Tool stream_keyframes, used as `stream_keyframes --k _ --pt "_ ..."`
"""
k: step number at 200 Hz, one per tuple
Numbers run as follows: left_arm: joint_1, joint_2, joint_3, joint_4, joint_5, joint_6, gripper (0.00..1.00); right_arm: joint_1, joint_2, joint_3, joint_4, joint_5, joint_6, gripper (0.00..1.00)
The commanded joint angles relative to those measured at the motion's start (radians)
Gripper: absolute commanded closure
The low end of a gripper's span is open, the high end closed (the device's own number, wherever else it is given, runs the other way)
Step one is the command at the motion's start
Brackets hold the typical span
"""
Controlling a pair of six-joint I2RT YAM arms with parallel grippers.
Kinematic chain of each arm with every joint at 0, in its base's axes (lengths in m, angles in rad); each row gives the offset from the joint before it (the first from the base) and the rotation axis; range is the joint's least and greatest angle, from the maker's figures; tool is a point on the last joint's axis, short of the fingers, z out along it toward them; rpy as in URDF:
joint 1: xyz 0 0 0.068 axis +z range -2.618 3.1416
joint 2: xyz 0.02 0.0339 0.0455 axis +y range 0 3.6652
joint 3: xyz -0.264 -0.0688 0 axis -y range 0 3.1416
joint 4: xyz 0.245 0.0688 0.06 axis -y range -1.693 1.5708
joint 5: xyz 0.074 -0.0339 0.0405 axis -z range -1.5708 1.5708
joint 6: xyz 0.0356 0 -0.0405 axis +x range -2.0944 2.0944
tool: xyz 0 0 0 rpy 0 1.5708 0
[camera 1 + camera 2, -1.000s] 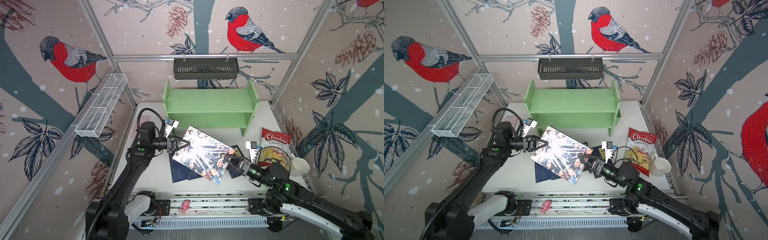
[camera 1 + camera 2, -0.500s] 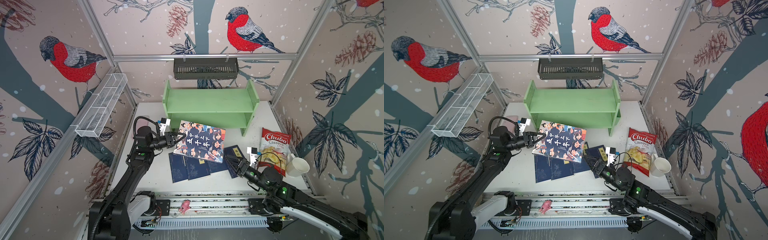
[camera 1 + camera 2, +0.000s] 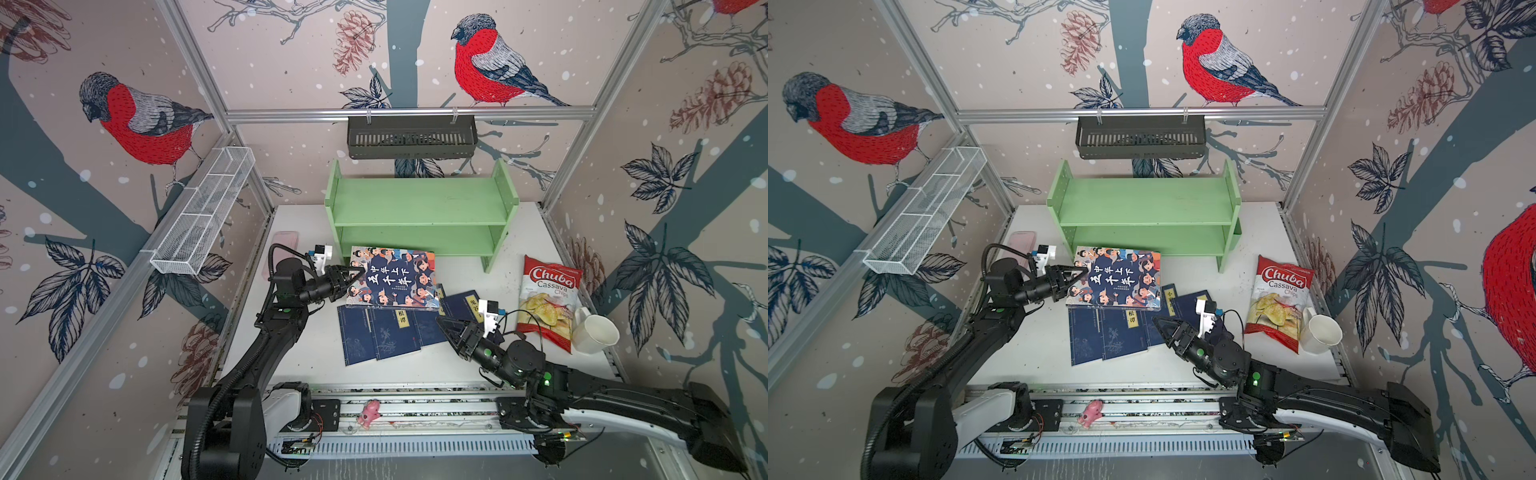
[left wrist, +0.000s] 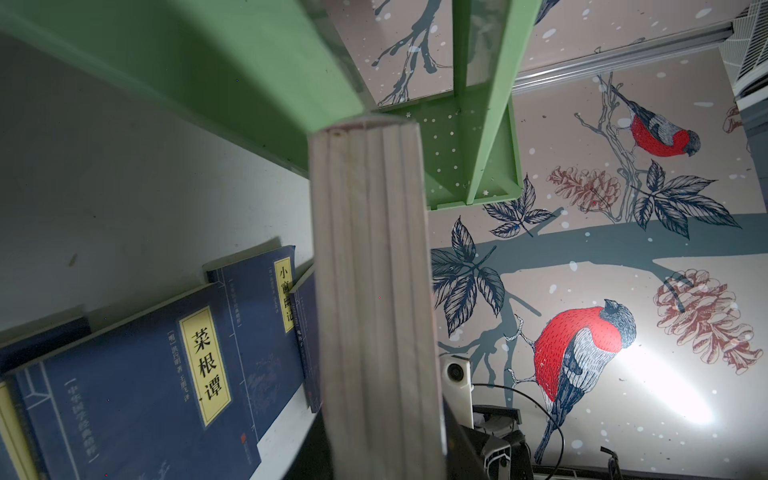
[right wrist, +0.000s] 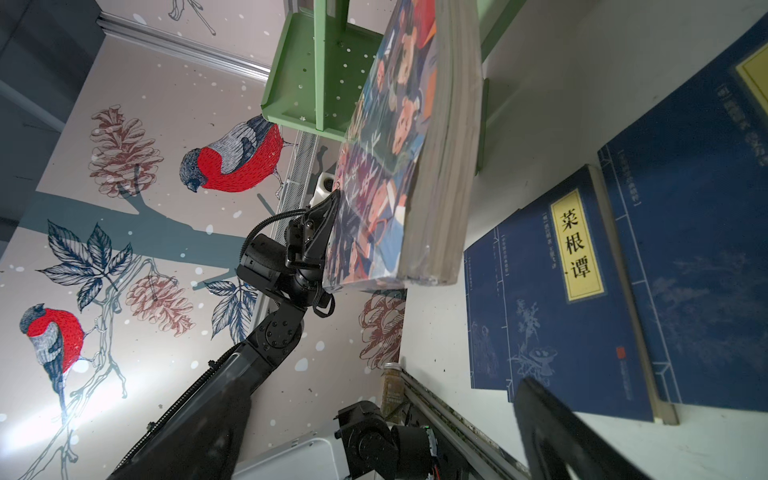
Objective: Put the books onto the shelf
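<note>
Left end effector (image 3: 356,275): clenched on the left edge of the cartoon book (image 3: 395,278). The book is off the bench (image 3: 299,345), cover up, roughly level. In the left wrist view its page block (image 4: 374,291) points at the shelf.

Right end effector (image 3: 448,329): jaws spread, grasping nothing. It hovers over the right end of the navy books (image 3: 378,336).

Shelf (image 3: 419,203): at the middle of the bench's far edge, both tiers bare. The book's far edge sits just in front of the lower tier.

The four navy books lie fanned flat mid-bench, toward the near edge.

Step in hand, as I judge it: get the cartoon book onto a tier.
- The grip is on one side only, so the free side may droop. Go slowly.
- Lift the leading edge above the board's front before pushing in.
- The space between the tiers looks low for this book. Flat entry or the top tier seems safer.
- Let go only once a board carries the weight.

Writing:
- Cartoon cover: 中华上下五千年.
- Navy labels: 菜根谭 (image 4: 205,359) and 小窗幽记 (image 4: 286,293). The others are too small to read.
- Chips bag (image 3: 548,303), near the right edge: "Chuba Cassava Chips".
</note>
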Motion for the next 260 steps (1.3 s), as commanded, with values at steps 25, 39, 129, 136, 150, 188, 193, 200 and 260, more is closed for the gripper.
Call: stream_keyframes --k 25,39,129,136,150,188,193,200,260 --pt "0.005 0.012 0.005 0.210 0.042 -0.088 1.00 0.008 0.178 0.057 0.223 0.087 -0.006 0.05" --pt "0.006 0.016 0.003 0.225 0.042 -0.102 1.00 0.005 0.232 0.074 0.266 0.097 -0.003 0.08" --pt "0.013 0.058 -0.016 0.355 0.054 -0.184 1.00 -0.039 0.562 0.176 0.513 0.086 0.026 0.37" --pt "0.013 0.058 -0.018 0.366 0.054 -0.187 1.00 -0.041 0.572 0.181 0.516 0.094 0.028 0.39" --pt "0.013 0.060 -0.015 0.380 0.058 -0.188 1.00 -0.046 0.601 0.194 0.524 0.103 0.028 0.44" --pt "0.014 0.076 -0.022 0.395 0.068 -0.183 1.00 -0.071 0.669 0.220 0.581 0.097 0.033 0.45" --pt "0.014 0.076 -0.025 0.399 0.067 -0.186 1.00 -0.075 0.678 0.223 0.586 0.094 0.038 0.46" --pt "0.013 0.077 -0.028 0.411 0.065 -0.194 1.00 -0.079 0.687 0.225 0.598 0.092 0.041 0.46" --pt "0.015 0.093 -0.035 0.466 0.075 -0.232 1.00 -0.090 0.804 0.230 0.767 0.108 0.058 0.60"
